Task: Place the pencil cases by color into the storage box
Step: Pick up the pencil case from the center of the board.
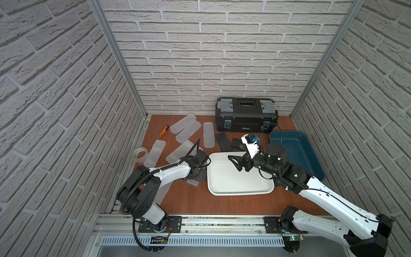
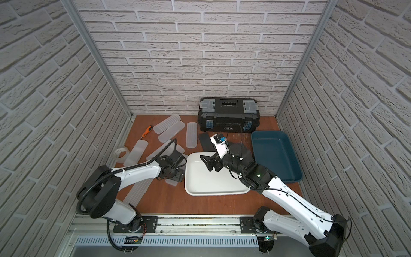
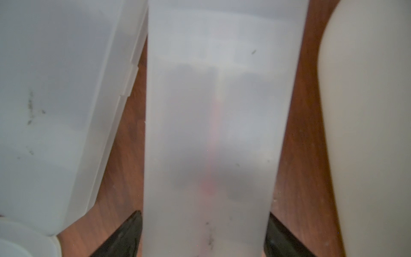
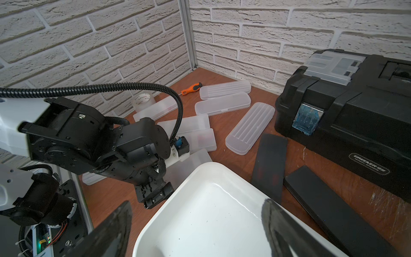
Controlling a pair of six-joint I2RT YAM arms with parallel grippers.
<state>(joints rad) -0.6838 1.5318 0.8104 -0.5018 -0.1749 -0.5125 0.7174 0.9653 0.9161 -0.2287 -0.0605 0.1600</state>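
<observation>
Several frosted white pencil cases (image 1: 188, 131) lie scattered on the left half of the brown table, some of them ribbed (image 1: 209, 134). In the left wrist view my left gripper (image 3: 204, 213) points down over a frosted white pencil case (image 3: 211, 122), and both black fingers stand beside its long sides. That case's end (image 1: 193, 183) pokes out beside the white storage box (image 1: 240, 193). Two black pencil cases (image 1: 223, 141) lie behind that box. My right gripper (image 1: 234, 164) hovers open over the white box (image 4: 200, 169), holding nothing. A dark blue storage box (image 1: 298, 151) stands at the right.
A black toolbox (image 1: 245, 114) stands shut against the back wall. An orange-handled screwdriver (image 1: 164, 131) and a clear tape roll (image 1: 140, 153) lie at the far left. A ribbed white case (image 1: 163, 191) lies under my left arm. Brick walls close in three sides.
</observation>
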